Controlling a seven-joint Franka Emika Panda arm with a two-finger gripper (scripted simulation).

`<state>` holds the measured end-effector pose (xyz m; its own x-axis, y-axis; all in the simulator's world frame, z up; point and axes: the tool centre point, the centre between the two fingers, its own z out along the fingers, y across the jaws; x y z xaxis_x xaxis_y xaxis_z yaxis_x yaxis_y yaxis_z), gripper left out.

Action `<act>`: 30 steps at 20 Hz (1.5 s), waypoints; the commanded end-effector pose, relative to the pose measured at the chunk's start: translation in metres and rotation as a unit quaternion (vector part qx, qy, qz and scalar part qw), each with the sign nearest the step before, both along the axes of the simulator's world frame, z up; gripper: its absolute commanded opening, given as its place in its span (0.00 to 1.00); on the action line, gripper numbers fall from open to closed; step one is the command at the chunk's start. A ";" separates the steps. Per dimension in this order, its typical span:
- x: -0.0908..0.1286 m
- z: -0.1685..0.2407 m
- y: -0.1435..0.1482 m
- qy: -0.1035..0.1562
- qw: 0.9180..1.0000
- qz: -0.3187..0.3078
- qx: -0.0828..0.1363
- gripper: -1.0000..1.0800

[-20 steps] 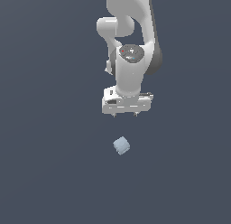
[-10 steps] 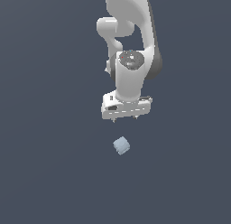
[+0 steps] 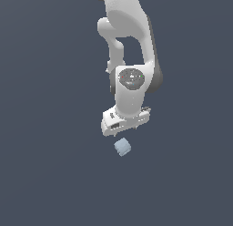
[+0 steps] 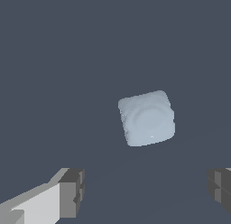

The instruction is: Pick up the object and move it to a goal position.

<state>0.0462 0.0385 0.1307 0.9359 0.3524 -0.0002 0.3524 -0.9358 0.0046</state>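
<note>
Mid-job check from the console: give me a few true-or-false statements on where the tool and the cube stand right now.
1. The tool is shut on the cube. False: its fingers stand wide apart and hold nothing.
2. In the wrist view the cube lies clear of both fingers. True.
3. The cube's edges run square to the wrist view's frame. False: it sits slightly rotated.
4. In the exterior view the cube shows just below the tool. True.
5. Two cubes are in sight. False: only one.
</note>
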 end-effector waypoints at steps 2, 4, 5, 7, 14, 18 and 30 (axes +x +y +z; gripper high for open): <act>0.014 -0.013 -0.002 0.000 0.999 0.040 0.000 0.96; 0.021 -0.020 -0.004 0.001 0.998 0.058 0.001 0.96; 0.023 -0.023 -0.004 0.001 0.998 0.066 0.001 0.96; 0.028 -0.028 -0.005 0.001 0.997 0.081 0.001 0.96; 0.038 -0.039 -0.008 0.001 0.994 0.110 0.002 0.96; 0.038 -0.040 -0.008 0.001 0.994 0.111 0.002 0.96; 0.037 -0.086 -0.008 0.001 0.994 0.113 0.002 0.96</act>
<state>0.0831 0.0306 0.0518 0.8333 0.5528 -0.0009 0.5528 -0.8333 -0.0005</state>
